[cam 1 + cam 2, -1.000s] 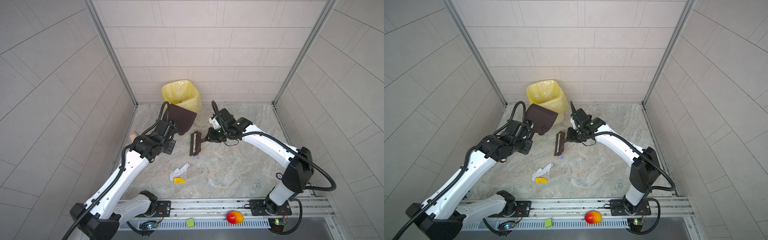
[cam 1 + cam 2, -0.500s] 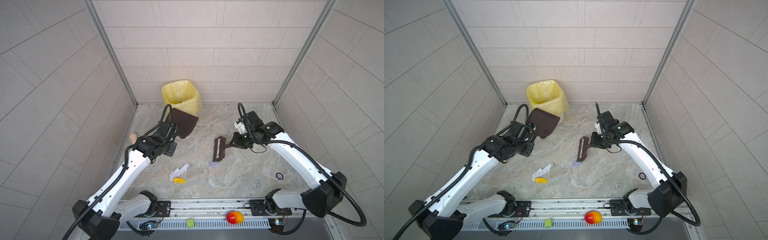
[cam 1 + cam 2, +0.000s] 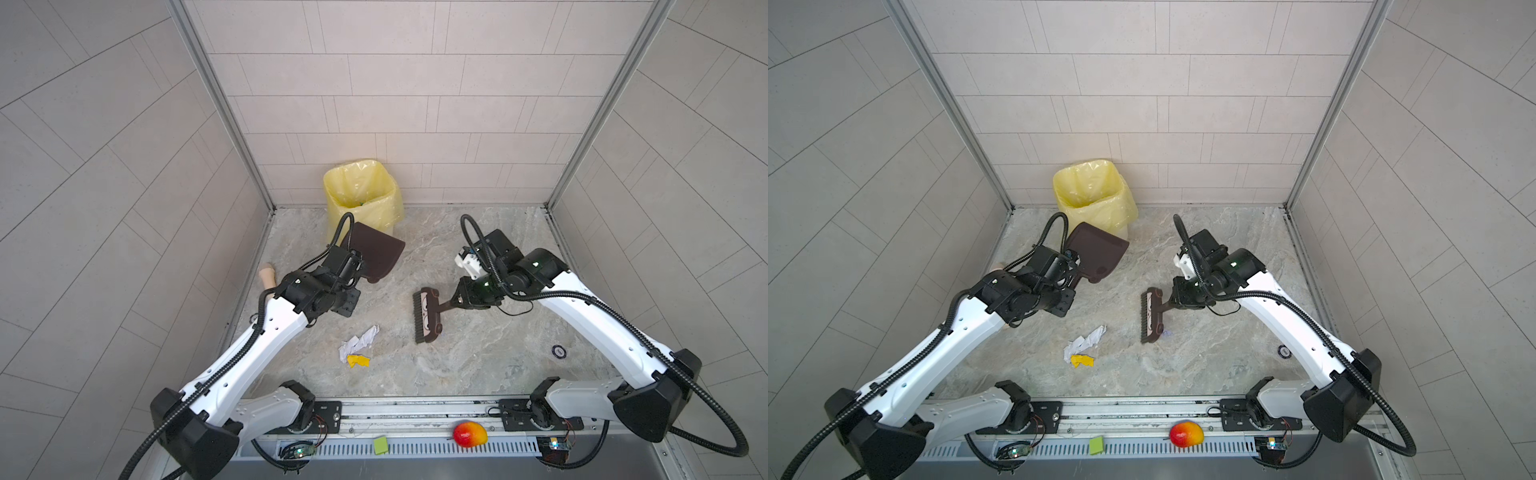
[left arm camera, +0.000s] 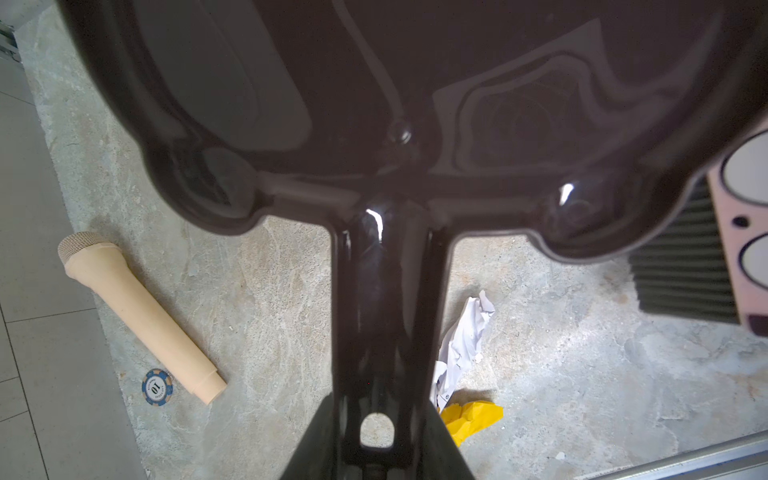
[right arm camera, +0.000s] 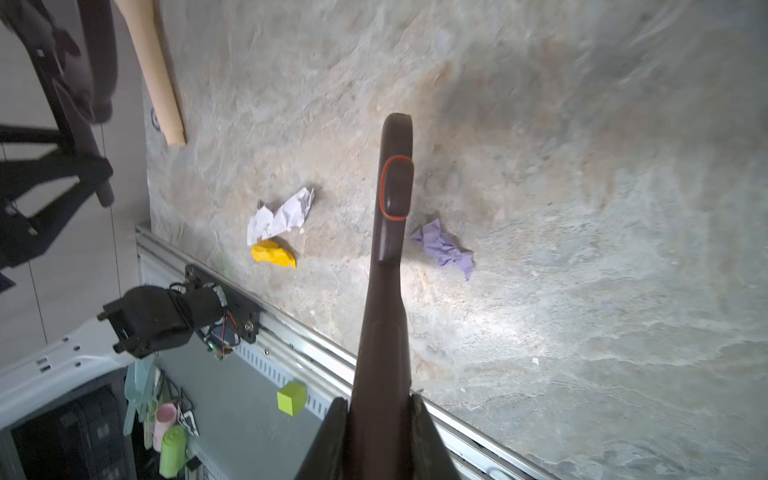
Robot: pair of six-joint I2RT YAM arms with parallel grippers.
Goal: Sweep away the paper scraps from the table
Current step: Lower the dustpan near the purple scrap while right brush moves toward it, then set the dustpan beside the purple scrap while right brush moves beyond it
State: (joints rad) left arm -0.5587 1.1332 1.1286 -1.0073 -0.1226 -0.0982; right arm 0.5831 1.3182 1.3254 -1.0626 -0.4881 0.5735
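1. Three crumpled paper scraps [image 5: 278, 220] lie on the table [image 3: 478, 365]. A white scrap [image 3: 356, 343] touches a yellow scrap [image 3: 358, 361] at 7 o'clock from the table's centre. A lavender scrap [image 5: 444, 247] sits just beside the brush head.
2. The right claw [image 3: 456, 298] is clamped on the brush [image 3: 426, 316] handle, with the white and yellow scraps at the brush's 8 o'clock.
3. The left claw [image 4: 377, 440] grips the dustpan [image 3: 376, 249] handle, pan raised near the yellow bin [image 3: 388, 203] at 11 o'clock.
4. Likely step: gathering the leftovers. Next, the pan should come down beside the scraps and the brush sweep them in.

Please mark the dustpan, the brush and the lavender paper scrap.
dustpan [image 3: 376, 250], in a top view, middle of its brown pan.
brush [image 3: 428, 318], in a top view, brown back of its head.
lavender paper scrap [image 5: 443, 247], right wrist view, its crumpled middle.
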